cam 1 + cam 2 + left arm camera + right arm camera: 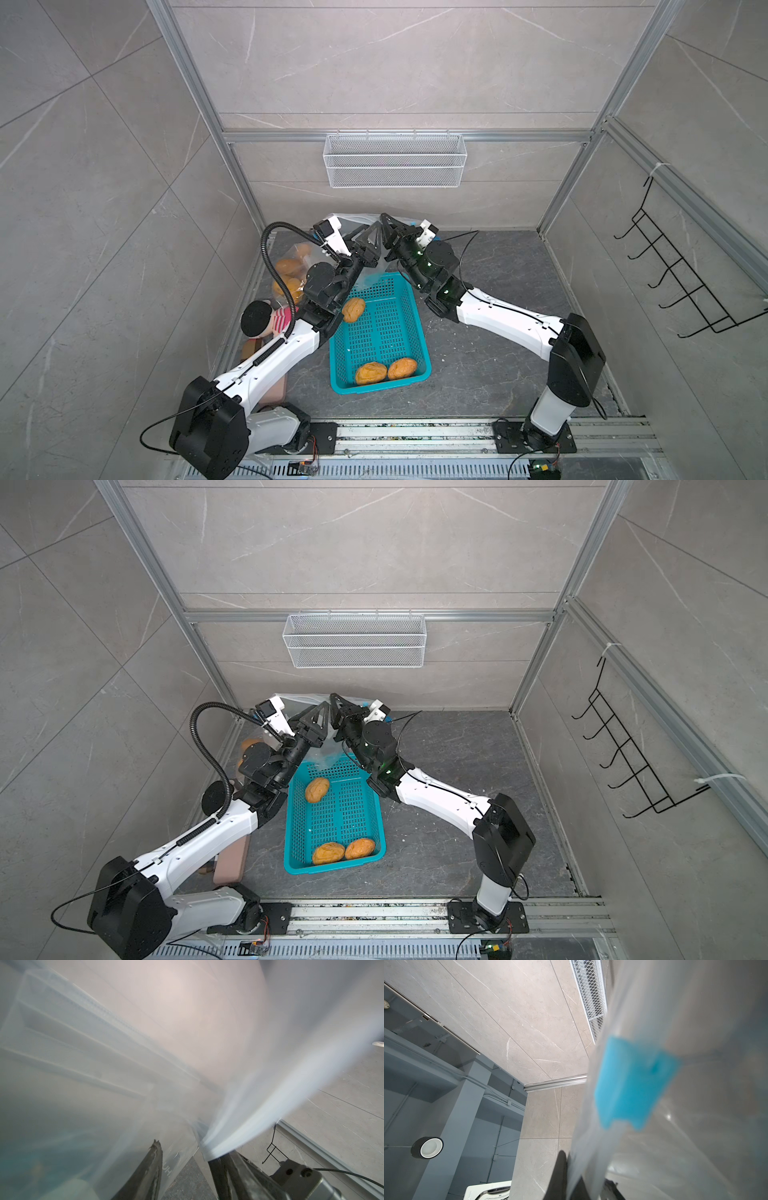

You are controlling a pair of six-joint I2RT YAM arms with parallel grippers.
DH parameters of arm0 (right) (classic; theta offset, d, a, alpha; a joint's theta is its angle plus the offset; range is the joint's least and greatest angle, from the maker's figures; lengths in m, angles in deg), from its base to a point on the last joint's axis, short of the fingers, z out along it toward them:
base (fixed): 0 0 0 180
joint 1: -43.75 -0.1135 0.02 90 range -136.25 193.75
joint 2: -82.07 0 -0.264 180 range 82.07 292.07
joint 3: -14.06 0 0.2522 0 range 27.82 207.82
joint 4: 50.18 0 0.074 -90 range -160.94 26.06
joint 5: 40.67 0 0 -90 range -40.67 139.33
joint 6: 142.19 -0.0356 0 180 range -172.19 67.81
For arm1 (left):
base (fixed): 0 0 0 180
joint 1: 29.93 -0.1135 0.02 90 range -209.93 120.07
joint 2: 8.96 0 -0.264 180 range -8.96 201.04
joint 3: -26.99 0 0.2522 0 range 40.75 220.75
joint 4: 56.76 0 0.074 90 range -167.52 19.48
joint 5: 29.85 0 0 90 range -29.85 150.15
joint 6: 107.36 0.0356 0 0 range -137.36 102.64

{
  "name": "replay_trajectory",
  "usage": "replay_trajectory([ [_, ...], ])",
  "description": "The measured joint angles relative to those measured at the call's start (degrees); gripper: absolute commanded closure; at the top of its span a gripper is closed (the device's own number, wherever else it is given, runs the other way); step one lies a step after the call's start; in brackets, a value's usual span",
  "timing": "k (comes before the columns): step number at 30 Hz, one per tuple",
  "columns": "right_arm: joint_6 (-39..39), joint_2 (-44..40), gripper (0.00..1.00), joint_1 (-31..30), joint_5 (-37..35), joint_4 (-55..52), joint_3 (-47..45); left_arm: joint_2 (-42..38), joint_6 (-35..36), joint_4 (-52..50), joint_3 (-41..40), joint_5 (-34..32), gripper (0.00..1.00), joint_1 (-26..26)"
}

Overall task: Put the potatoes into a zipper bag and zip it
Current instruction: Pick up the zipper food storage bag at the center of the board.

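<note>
- Stage: the loading is judged to be well past halfway, and the zipping has not yet begun.
- Done: several potatoes (pixel 286 268) are showing as orange shapes through the film of the clear zipper bag (pixel 353 217). The bag is lying at the left of the table (pixel 478 353), partly under the left arm. The arm and the film are hiding some of them, so an exact count cannot be given.
- Left to load: three potatoes are lying loose in the teal basket (pixel 376 388). One is sitting near its far left corner, and two are touching side by side at its near end.
- Bag mouth: the mouth is being held up off the table beyond the basket's far end, between the two grippers.
- Right gripper (pixel 388 228): its jaws are pressing together on the film of the bag's rim, with the blue slider (pixel 633 1082) sitting on the rim just beyond them.
- Left gripper (pixel 184 1150): its jaws are standing apart with bag film between them. The bunched rim is lying against one finger, and nothing is clamped.
- Left to close: blur is hiding whether any part of the zipper track is joined. The slider's run along the rim is judged to be wholly ahead.
- Bystander: a plush doll (pixel 266 320) is lying beside the left arm, playing no part.
</note>
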Motion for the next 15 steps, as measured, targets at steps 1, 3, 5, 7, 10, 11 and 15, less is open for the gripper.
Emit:
replay_trajectory([
  [1,-0.02,0.00,1.00,-0.02,0.00,-0.02,0.00,0.00,0.02,-0.02,0.00,-0.15,0.53,0.02],
  [3,-0.04,0.00,1.00,-0.04,-0.02,0.00,0.00,0.00,0.04,-0.02,0.00,-0.26,0.52,0.04],
  [5,-0.09,0.00,1.00,-0.04,-0.02,0.07,0.00,0.00,0.31,-0.07,0.00,-0.31,0.49,0.02],
  [7,-0.22,0.00,1.00,-0.04,-0.04,0.17,0.00,0.00,0.68,-0.17,0.00,-0.26,0.49,0.02],
  [10,-0.22,0.00,1.00,-0.04,-0.04,0.28,0.00,0.00,1.18,-0.17,0.00,-0.07,0.51,0.02],
  [11,-0.22,0.00,1.00,-0.04,-0.04,0.31,0.00,0.00,1.36,-0.20,0.00,0.02,0.51,0.02],
  [15,-0.22,0.00,1.00,-0.04,-0.04,0.33,0.00,0.00,2.16,-0.20,-0.09,0.24,0.52,0.02],
])
